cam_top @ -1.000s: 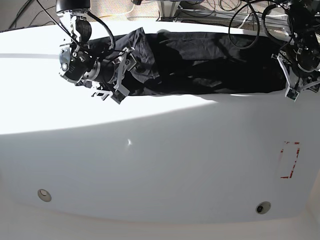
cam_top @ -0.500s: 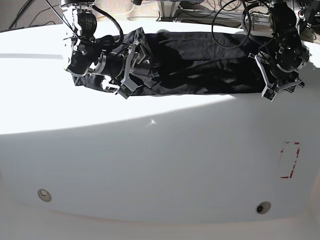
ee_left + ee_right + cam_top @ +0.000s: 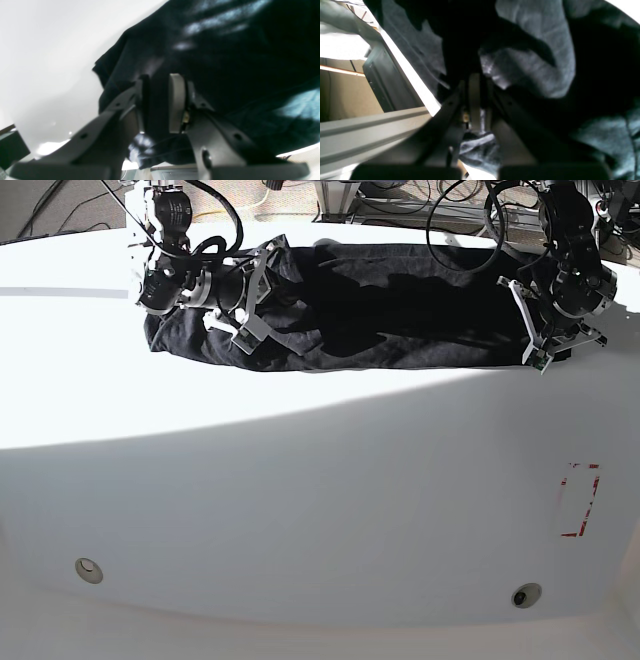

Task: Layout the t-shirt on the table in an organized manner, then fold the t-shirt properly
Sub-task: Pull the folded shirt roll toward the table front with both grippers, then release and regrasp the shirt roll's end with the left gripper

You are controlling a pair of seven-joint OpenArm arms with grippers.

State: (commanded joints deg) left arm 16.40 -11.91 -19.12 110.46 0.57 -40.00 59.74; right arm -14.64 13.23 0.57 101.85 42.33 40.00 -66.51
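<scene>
- The large, wrinkled black cloth t-shirt (image 3: 400,305) is being kept as a long folded band along the far edge of the smooth white tabletop (image 3: 300,510), well apart from the small red dashed rectangle mark (image 3: 578,500) and the two round metal discs (image 3: 88,569) near the front edge.
- The left gripper (image 3: 158,102) is being held partly open over the t-shirt at the band's end on the base view's right; in the left wrist view dark cloth is lying beneath the open gap between its two pads.
- The right gripper (image 3: 480,100) is being clamped on a bunched fold of the t-shirt at the opposite end, with its jaws nearly together and grey-black cloth showing between them.
- The step in hand is being judged as a fold of the band, with the fold only partly done.
- For a clean result, both ends are best being moved at a matched pace and height, so the band is being kept taut and straight rather than sagging mid-span.
- The bunching beside the right gripper is being taken as the weak point; a light outward pull there is being advised before the cloth is laid down.
- Release is best being delayed until the cloth is lying flat on the tabletop.
- The purple collar tag is not being made out in these views.
</scene>
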